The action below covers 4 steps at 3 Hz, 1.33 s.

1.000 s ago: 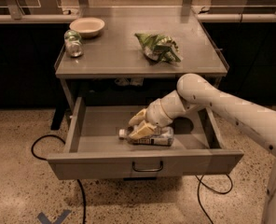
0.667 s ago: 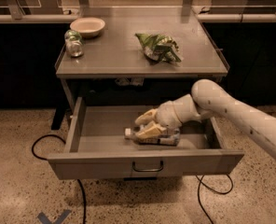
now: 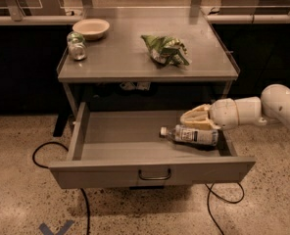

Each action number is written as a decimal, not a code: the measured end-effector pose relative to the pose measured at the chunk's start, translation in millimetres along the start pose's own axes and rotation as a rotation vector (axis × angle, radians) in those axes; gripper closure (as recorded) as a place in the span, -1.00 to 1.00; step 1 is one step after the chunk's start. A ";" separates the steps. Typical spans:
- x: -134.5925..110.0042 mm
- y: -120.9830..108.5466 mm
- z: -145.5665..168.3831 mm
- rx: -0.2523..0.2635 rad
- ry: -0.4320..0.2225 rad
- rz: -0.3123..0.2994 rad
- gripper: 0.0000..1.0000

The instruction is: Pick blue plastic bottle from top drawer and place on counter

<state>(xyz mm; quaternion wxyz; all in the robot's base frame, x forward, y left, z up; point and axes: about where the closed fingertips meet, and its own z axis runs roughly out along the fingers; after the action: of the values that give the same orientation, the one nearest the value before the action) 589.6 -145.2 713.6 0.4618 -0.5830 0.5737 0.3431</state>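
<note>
The blue plastic bottle (image 3: 190,135) lies on its side at the right end of the open top drawer (image 3: 110,131), white cap pointing left. My gripper (image 3: 196,119) comes in from the right on the white arm and sits just above and behind the bottle, touching or nearly touching its upper side. I cannot tell if the bottle rests on the drawer floor or is slightly lifted. The counter (image 3: 120,58) is the grey tabletop above the drawer.
On the counter stand a white bowl (image 3: 91,28) and a green and silver drink can at the back left, and a crumpled green bag (image 3: 165,49) right of centre. A black cable (image 3: 42,148) lies on the floor at the left.
The gripper and arm have moved from the drawer's middle to its right end. The bottle has moved right along with the gripper.
</note>
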 end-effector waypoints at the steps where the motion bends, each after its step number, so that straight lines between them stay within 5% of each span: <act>1: -26.0 -23.2 -54.2 0.023 0.038 -0.028 1.00; 4: -35.8 -34.6 -70.1 0.054 0.038 -0.055 -0.31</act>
<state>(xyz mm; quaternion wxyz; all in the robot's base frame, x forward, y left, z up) 610.8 -200.9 775.6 0.4758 -0.5922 0.5752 0.3034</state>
